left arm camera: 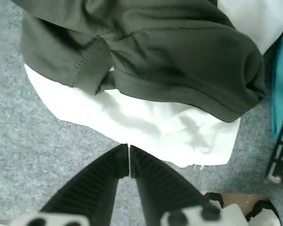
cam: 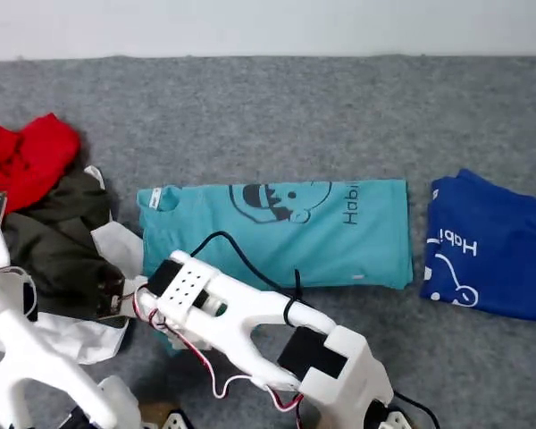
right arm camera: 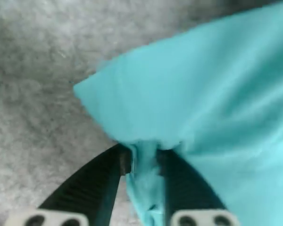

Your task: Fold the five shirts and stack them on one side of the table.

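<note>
A teal shirt (cam: 322,232) lies partly folded in a long band across the middle of the table. My right gripper (right arm camera: 141,162) is shut on a corner of the teal shirt (right arm camera: 203,94), near its collar end, by the arm's wrist (cam: 183,281). My left gripper (left arm camera: 129,162) is shut and empty, just above the grey carpet beside the edge of a white shirt (left arm camera: 146,127). A dark olive shirt (left arm camera: 155,52) lies crumpled on top of the white one. A folded blue shirt (cam: 491,250) rests at the right side.
A red shirt (cam: 27,156) is bunched at the far left, above the dark olive shirt (cam: 54,241) and the white shirt (cam: 80,335). The left arm (cam: 27,357) stands at the front left corner. Bare grey carpet (cam: 277,116) stretches along the back.
</note>
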Motion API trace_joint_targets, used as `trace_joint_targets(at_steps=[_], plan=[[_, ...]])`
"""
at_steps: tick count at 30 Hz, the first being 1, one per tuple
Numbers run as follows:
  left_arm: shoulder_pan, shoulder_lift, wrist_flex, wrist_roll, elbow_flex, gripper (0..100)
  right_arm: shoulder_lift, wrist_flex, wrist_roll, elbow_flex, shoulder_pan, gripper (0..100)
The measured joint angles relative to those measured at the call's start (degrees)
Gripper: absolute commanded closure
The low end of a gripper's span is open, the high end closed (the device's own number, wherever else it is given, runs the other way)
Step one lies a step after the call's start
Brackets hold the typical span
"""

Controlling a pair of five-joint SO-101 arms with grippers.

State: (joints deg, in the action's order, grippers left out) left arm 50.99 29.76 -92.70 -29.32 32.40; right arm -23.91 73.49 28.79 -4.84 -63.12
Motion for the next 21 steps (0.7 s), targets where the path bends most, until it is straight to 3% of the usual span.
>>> trace_joint_targets(at_steps=[10,21], plan=[[0.0,0.0,1.85,-0.18,2.99,99,-1.41,2.99,0.18,3.16,3.25,98.8],[0.0,0.0,1.85,-0.09,2.99,99,-1.49,11.87,0.18,20.92,13.19,98.8]])
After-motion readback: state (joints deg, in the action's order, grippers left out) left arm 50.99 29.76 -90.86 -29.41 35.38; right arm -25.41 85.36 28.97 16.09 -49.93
